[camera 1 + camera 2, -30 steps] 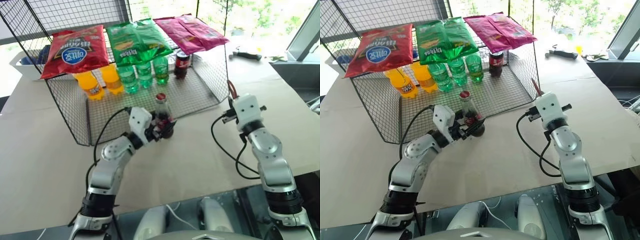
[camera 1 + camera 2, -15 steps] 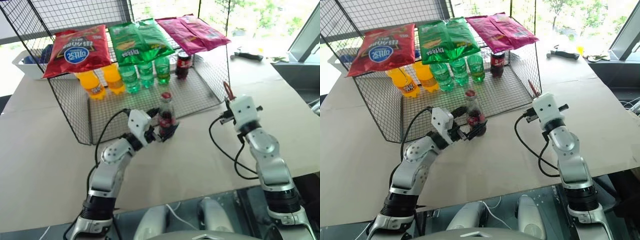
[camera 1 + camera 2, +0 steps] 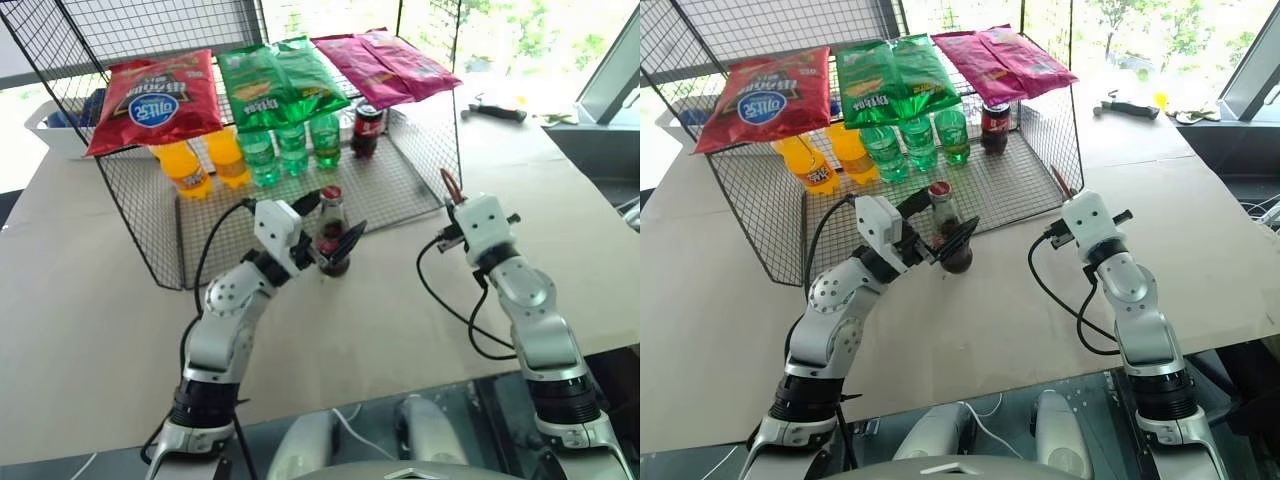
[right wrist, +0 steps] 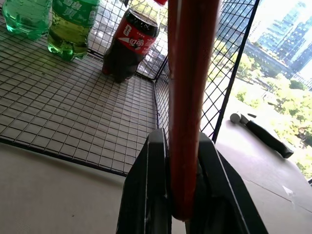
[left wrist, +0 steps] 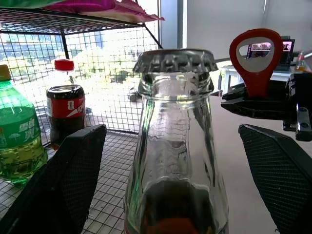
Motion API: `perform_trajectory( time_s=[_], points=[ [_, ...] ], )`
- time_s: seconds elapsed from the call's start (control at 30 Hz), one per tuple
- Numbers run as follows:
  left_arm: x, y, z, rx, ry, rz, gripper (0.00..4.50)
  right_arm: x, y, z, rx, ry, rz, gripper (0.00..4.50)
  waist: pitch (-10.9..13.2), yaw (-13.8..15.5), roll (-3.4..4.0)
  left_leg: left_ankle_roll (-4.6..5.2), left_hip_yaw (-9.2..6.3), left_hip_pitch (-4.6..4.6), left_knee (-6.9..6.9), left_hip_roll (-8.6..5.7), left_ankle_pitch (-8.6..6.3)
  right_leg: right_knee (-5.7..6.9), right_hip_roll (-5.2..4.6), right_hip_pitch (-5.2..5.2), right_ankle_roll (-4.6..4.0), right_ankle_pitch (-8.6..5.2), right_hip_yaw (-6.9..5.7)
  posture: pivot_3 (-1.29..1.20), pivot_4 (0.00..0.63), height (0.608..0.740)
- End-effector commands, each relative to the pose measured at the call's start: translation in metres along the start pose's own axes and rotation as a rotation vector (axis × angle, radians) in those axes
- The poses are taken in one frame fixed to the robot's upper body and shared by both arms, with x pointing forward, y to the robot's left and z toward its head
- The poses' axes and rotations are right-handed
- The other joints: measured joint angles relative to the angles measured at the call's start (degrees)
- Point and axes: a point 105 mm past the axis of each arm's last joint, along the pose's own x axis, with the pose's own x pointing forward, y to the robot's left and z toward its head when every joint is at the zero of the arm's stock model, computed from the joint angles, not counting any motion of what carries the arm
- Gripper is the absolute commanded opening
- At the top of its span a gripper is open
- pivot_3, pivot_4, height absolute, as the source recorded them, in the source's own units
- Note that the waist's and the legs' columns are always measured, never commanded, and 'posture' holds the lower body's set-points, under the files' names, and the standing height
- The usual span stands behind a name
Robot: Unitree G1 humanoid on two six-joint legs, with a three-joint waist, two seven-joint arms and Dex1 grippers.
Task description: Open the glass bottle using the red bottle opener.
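Glass bottle [image 5: 174,146], no legible label

White script on the dark cola bottle [image 4: 127,43] red band, Chinese lettering on the red snack bag [image 3: 152,104], unreadable to me

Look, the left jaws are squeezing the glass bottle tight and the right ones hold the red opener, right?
Not quite. In the left wrist view the left gripper has its jaws spread wide, clear of the glass bottle. The right gripper does hold the red bottle opener.
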Motion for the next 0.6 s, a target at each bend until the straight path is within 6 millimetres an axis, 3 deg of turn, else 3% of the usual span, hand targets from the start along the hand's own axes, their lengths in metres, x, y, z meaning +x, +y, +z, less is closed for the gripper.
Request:
perform_trajectory(
  time_s=[0.03,0.2,0.37,0.6],
  points=[
    [-0.002,-0.002,0.005,0.017,-0.033,-0.011,4.48,0.002,-0.005,0.017,-0.024,-0.07,-0.012,0.0,0.0,0.0,0.0,0.0,0.0,0.0,0.0,0.0,0.0,0.0,0.0,0.0,0.0,0.0,0.0,0.0,0.15,0.74],
    [-0.002,-0.003,0.003,0.009,-0.036,-0.011,4.48,0.001,-0.006,0.018,-0.029,-0.07,-0.013,0.0,0.0,0.03,0.0,0.0,0.0,0.0,0.0,0.0,0.0,0.0,0.0,0.0,0.0,0.0,0.0,0.0,0.15,0.74],
    [-0.002,-0.003,-0.001,0.002,-0.03,-0.011,2.2,0.002,-0.005,0.02,-0.034,-0.077,-0.011,0.0,-0.01,0.04,0.0,0.0,0.0,0.0,0.0,0.0,0.0,0.0,0.0,0.0,0.0,0.0,0.0,0.0,0.15,0.74],
    [-0.004,-0.003,-0.011,0.004,-0.013,-0.013,2.13,0.008,0.02,0.038,-0.046,-0.139,0.058,0.0,-0.03,0.0,-0.01,0.0,0.01,0.03,0.0,0.0,0.0,0.02,0.01,0.01,0.0,0.0,0.0,0.0,0.15,0.74]
  ],
)
